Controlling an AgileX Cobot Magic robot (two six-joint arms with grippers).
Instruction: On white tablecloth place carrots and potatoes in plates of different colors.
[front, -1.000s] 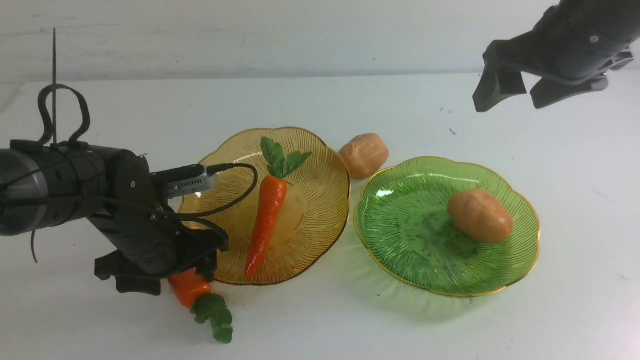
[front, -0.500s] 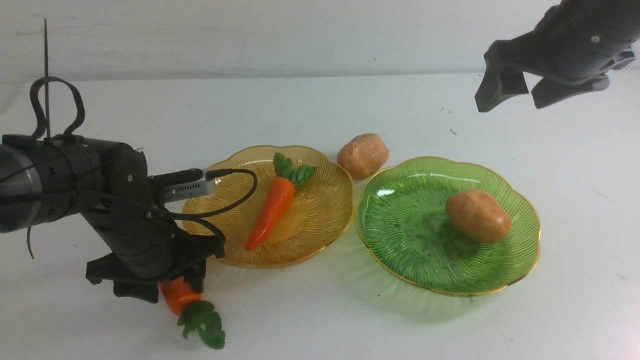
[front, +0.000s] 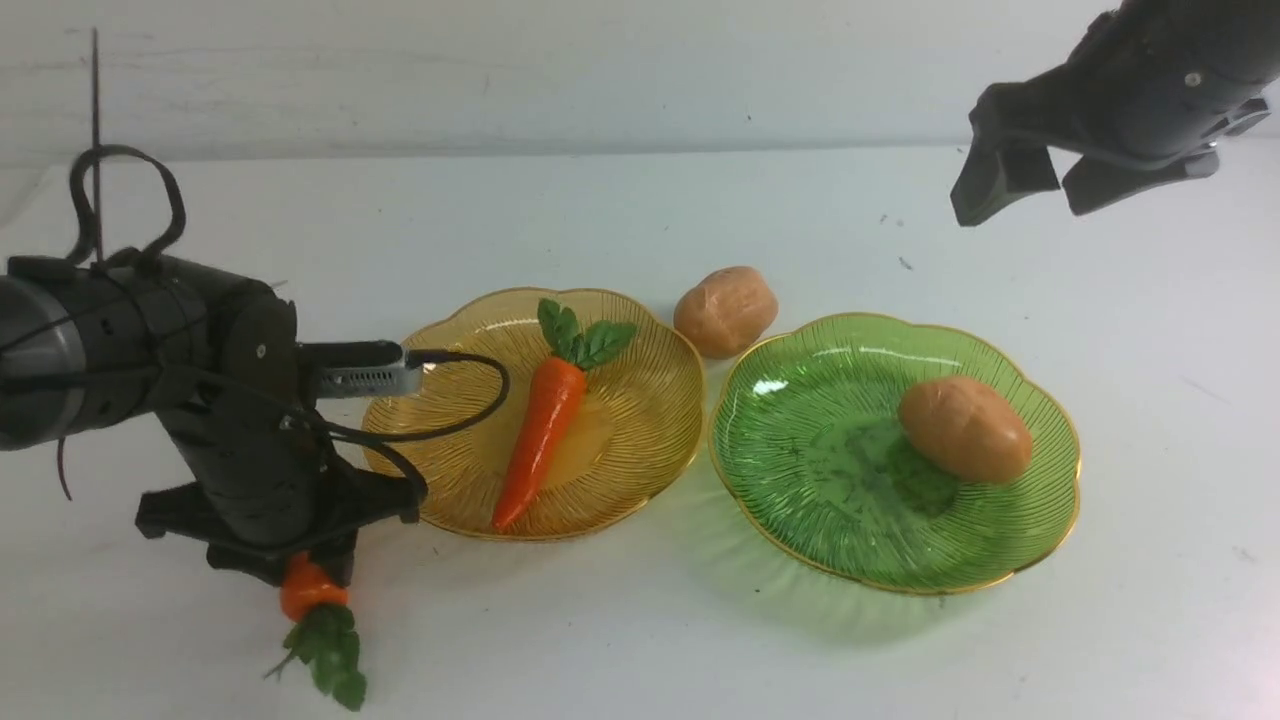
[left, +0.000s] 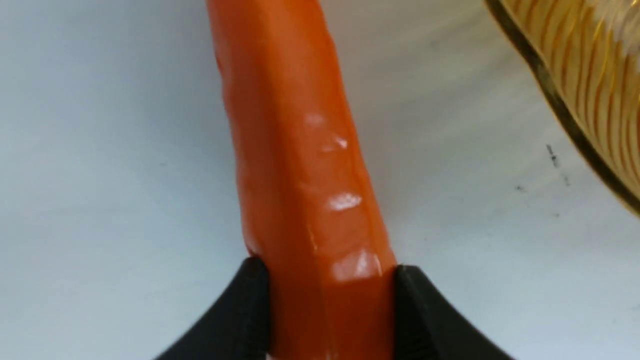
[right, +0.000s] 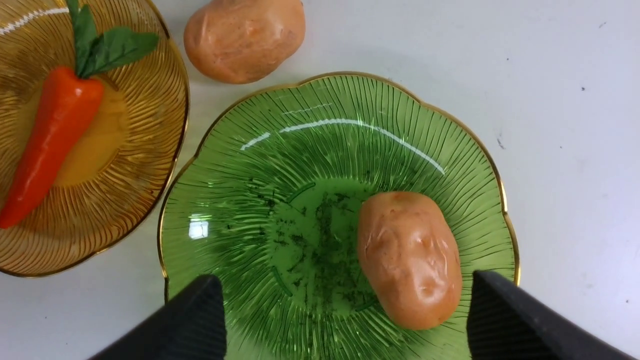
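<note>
While the left end effector (front: 295, 572) pinches a carrot (front: 305, 592) and the right end effector (front: 1022, 205) gapes, the white tablecloth (front: 640, 210) lies dark-specked.

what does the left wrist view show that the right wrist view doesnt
Only the left wrist view shows the held carrot, with the left gripper jaws pressed against both its sides. Only the right wrist view shows the green plate with one potato in it, the second potato on the white tablecloth outside the plates, the other carrot lying in the amber plate, and the right gripper with jaws wide apart. Both show the amber plate and the white tablecloth.
</note>
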